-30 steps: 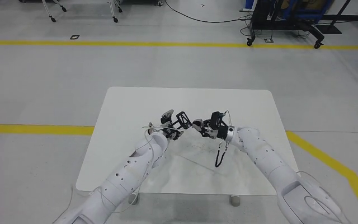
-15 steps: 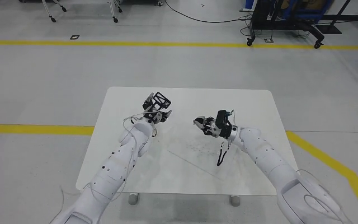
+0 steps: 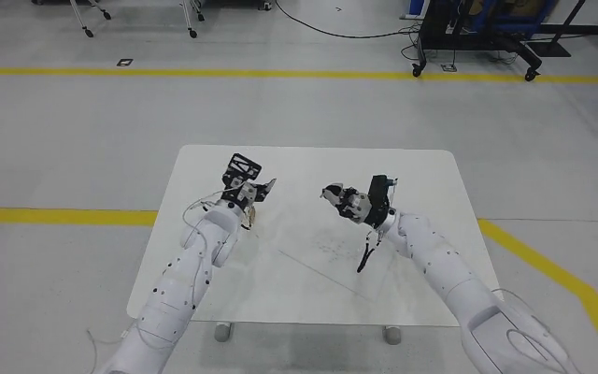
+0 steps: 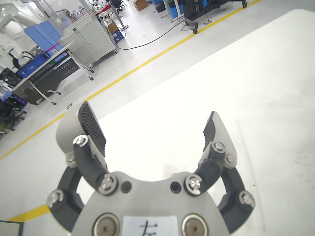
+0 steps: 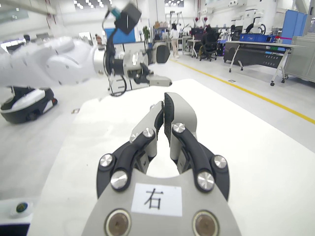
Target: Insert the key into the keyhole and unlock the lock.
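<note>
Key and lock: their location cannot be told from these views.

Top view: a white table (image 3: 420,178) occupies the centre of the frame, on a grey floor crossed by yellow floor lines (image 3: 93,71). The left gripper (image 3: 260,190) is held over the table's upper-left part, jaws apart. The right gripper (image 3: 329,194) is held just right of the frame's centre, over the table's upper middle. Its jaws are together and it points toward the left gripper. The two grippers are well apart.

Left wrist view: the left gripper (image 4: 150,111) is above the table (image 4: 270,74). Its ribbed pads (image 4: 93,128) are spread wide, and the table surface shows between them. One of the yellow floor lines (image 4: 147,61) runs beyond the table's edge.

Right wrist view: the right gripper (image 5: 164,104) is above the table (image 5: 246,148). Its ribbed pads (image 5: 168,119) are together only near the tips. Whether anything thin is caught between them cannot be told. Beyond it, the left gripper (image 5: 165,67) hangs over the table's far part, fingers apart.
</note>
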Available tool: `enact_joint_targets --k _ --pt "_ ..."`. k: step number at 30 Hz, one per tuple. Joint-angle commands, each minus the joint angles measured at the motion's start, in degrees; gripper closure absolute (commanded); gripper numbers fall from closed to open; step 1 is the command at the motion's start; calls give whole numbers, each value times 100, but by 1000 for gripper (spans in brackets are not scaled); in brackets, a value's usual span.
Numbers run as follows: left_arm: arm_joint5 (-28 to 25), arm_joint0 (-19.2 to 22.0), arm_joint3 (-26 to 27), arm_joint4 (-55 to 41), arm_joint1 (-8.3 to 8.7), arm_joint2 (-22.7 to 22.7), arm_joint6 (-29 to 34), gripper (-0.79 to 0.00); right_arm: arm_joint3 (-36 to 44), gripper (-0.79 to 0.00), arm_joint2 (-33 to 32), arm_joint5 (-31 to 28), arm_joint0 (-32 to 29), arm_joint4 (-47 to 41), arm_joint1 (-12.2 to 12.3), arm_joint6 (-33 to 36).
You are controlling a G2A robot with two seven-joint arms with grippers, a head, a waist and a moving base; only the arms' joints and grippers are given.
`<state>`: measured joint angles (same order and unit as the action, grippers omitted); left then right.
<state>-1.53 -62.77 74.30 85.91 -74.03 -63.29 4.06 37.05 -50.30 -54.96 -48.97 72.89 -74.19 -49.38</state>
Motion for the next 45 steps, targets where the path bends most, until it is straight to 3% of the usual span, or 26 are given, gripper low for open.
enact_joint_targets --k 1,2,3,11,13,14,16,19,22,26,29,33,38,41,45 --pt "-108 -80 88 -248 20 -185 -311 -785 62 0 -171 -96 -69 -661 -6 102" --pt "-396 -146 153 -681 30 -326 -442 -785 74 0 -232 -168 -97 -902 -11 196" --pt "-1298 -192 215 -1324 52 -439 -618 -785 85 0 -275 -238 -109 -1091 -13 352" --pt "-1289 -210 208 -1334 51 -436 -620 -785 101 0 -324 -261 -119 -1281 -11 603" --pt "-839 -256 139 -947 45 -388 -717 -785 101 0 -324 -261 -119 -1281 -11 603" --pt "-895 -293 115 -1167 21 -351 -813 -785 101 0 -324 -261 -119 -1281 -11 603" --pt "-1352 -321 78 -2108 -5 -507 -1072 -785 233 0 -359 -263 -181 -1442 -23 543" --pt "-2471 -372 -40 -3637 3 -806 -1027 -785 516 0 -301 -304 -386 -2184 -97 593" --pt "-3465 -268 -368 -5162 20 -1005 -378 -785 546 0 -58 -304 -401 -3159 -219 1093" --pt "-4530 34 -959 -7583 18 -878 1206 -785 544 0 253 -304 -314 -4357 -364 1803" --pt "-4546 297 -1406 -9499 12 -754 2427 -785 420 0 380 -304 -265 -5235 -449 2326" --pt "-4212 562 -1872 -11379 2 -714 3843 -785 389 0 381 -304 -253 -5330 -457 2379" --pt "-4314 866 -2388 -12287 -34 -573 5246 -785 389 0 381 -304 -253 -5330 -457 2379" --pt "-4357 1003 -2519 -12317 -72 -401 5513 -785 389 0 381 -304 -253 -5330 -457 2379" --pt "-4581 1084 -2486 -11626 -66 -123 5290 -603 523 0 399 -255 -332 -5397 -470 2511"
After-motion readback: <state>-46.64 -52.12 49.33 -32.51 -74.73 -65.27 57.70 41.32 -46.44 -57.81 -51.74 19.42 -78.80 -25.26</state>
